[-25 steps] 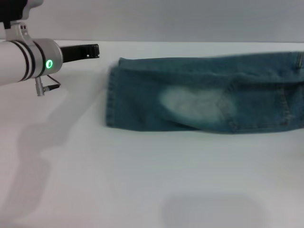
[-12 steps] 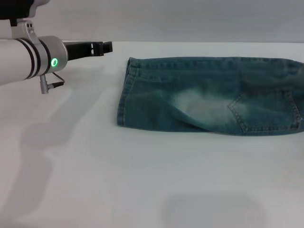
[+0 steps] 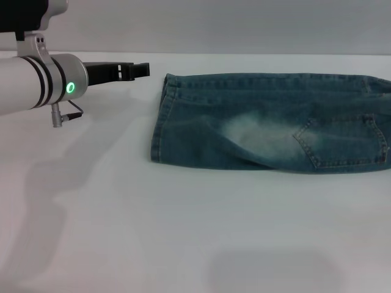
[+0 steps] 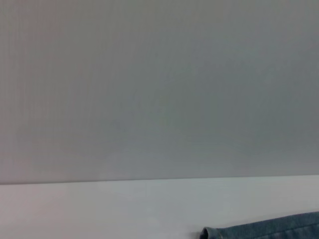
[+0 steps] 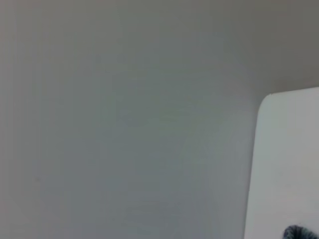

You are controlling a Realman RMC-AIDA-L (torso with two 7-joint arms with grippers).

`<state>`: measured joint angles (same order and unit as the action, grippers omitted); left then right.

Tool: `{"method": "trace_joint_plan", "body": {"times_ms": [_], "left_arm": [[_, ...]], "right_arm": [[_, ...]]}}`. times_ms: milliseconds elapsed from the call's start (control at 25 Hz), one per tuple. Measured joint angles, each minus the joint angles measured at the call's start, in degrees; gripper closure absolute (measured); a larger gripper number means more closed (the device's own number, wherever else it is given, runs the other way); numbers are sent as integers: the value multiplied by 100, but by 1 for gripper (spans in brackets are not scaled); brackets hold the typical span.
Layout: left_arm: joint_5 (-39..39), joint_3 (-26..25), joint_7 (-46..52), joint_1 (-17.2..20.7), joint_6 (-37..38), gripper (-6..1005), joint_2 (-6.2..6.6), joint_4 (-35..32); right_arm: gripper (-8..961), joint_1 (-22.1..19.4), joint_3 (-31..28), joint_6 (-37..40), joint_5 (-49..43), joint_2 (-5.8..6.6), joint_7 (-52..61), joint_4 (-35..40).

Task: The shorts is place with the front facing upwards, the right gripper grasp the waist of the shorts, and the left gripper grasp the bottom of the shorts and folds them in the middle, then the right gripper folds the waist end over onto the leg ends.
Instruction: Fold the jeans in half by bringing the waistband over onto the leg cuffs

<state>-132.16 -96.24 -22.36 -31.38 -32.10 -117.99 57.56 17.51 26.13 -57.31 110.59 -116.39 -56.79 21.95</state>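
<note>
Denim, blue-green with a pale faded patch: the shorts [image 3: 269, 122], flat on the white table [image 3: 183, 232], filling the upper right of the head view. Long axis straight across the frame, left to right. Look already doubled lengthwise, one leg over the other, pocket stitching showing toward the right edge. Waist end cut off by the right border, so not judged.

The bottom of the shorts [image 3: 160, 122] forms the left-hand end of the cloth, a straight stitched edge running top to bottom near the frame's middle.

Left gripper [image 3: 144, 69] in the upper left, level with the top corner of that hem and just beside it, not touching. Points rightward, along the cloth's long axis, toward the hem. Seen edge-on, so cannot tell whether spread or closed. Holds nothing.

Left wrist view agrees: only a corner of the shorts [image 4: 269, 231] at the bottom right of that frame, wall and bare table elsewhere.

Right gripper absent from every view.

Judgement: hem end sits nearest the left arm, a short reach rightward and down; waist end far over at the right, so better placed for the right arm.
</note>
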Motion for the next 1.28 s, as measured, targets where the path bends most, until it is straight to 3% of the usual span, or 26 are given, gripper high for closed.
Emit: {"method": "trace_joint_plan", "body": {"times_ms": [520, 720, 1280], "left_arm": [[15, 0, -92, -92, -92, 198, 5, -9], [15, 0, -94, -112, -124, 198, 5, -13], [14, -10, -94, -78, -262, 199, 5, 6]], "right_arm": [[310, -578, 81, -222, -423, -148, 5, 36], [290, -537, 84, -238, -473, -164, -23, 29], [237, -289, 69, -93, -742, -57, -119, -123]]}}
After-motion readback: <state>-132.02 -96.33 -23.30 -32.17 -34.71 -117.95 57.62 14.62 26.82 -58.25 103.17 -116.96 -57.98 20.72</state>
